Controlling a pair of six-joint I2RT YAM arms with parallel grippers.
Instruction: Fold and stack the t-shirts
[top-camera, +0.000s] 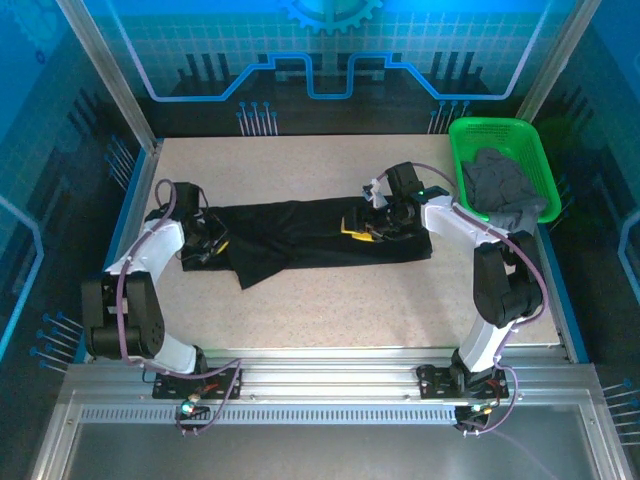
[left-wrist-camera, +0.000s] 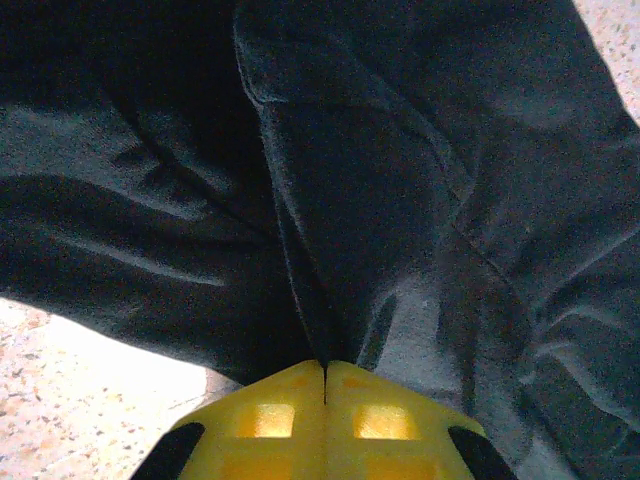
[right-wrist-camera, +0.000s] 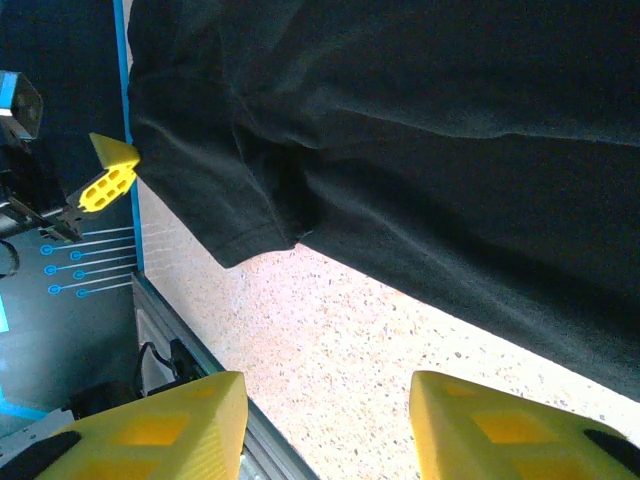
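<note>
Black cloth, the black t-shirt (top-camera: 320, 235), lies stretched along the table (top-camera: 400, 300); off its right end the green basket (top-camera: 490, 124) holds the grey t-shirt (top-camera: 505, 185). At the left wrist, the left end effector (left-wrist-camera: 325, 372) is pinched tight on a fold of the black t-shirt. At the right wrist, the right end effector (right-wrist-camera: 328, 400) hangs partly open and empty just beside its hem.

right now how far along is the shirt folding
Done: the black t-shirt lies as a long strip. In hand: left gripper shut on one end, right gripper open at the other. Left: finish that fold, then the grey t-shirt in the green basket, then stack.
</note>
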